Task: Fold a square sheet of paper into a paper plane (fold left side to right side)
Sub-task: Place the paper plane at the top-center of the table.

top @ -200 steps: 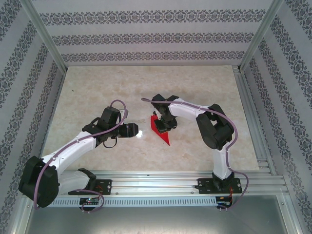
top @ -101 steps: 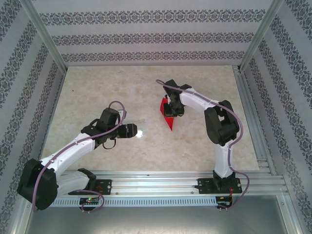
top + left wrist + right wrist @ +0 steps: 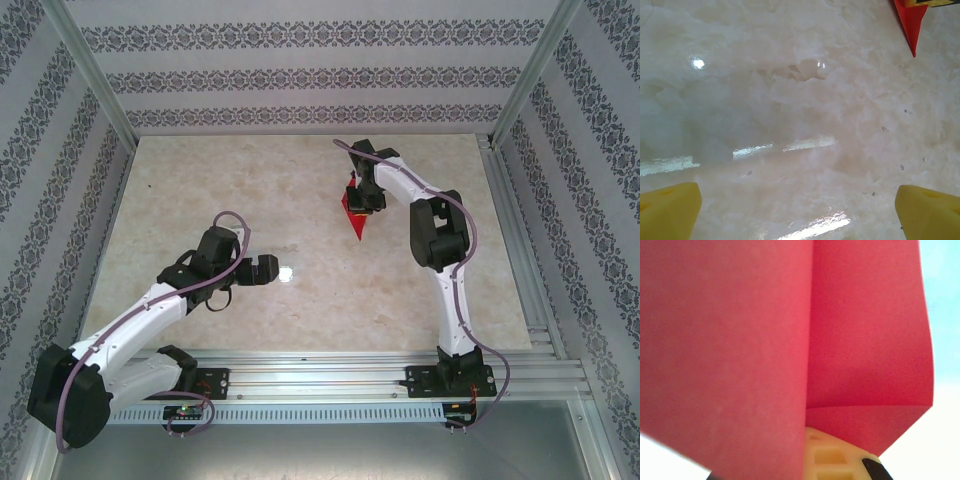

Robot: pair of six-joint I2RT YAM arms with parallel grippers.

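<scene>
Left tool (image 3: pixel 268 269) hovers low over the near-left part of the surface (image 3: pixel 200 180), spread wide and holding nothing. In its wrist view, two blunt yellow fingertips (image 3: pixel 667 210) sit at the bottom corners with bare surface between them. Its arm has white shells and black joints, with a mauve cable (image 3: pixel 232 215) looped over it.

Farther out and right of centre, the right tool (image 3: pixel 362 200) is clamped on the broad upper end of the paper plane (image 3: pixel 352 212). The two tools are well apart. The plane is a narrow red wedge that tapers to a sharp point aimed toward the near edge. I cannot tell whether that point touches the surface. The left wrist view catches the red tip (image 3: pixel 912 25) at its top right corner.

From the right wrist the paper (image 3: pixel 740 340) is matte and smooth, in overlapping layers. One straight folded edge runs down the middle. A horizontal crease closes a triangular flap low on the right. A pale yellow finger (image 3: pixel 830 460) with square recesses peeks out beneath it.

Pale cream and marbled, the surface is glossy enough to throw back streaks and spots of light. Silver rails (image 3: pixel 330 375) carry the arm bases along the near edge. Slanted metal posts (image 3: pixel 90 75) frame the cell, and the walls (image 3: pixel 300 75) wear bands of dark floral pattern on white.
</scene>
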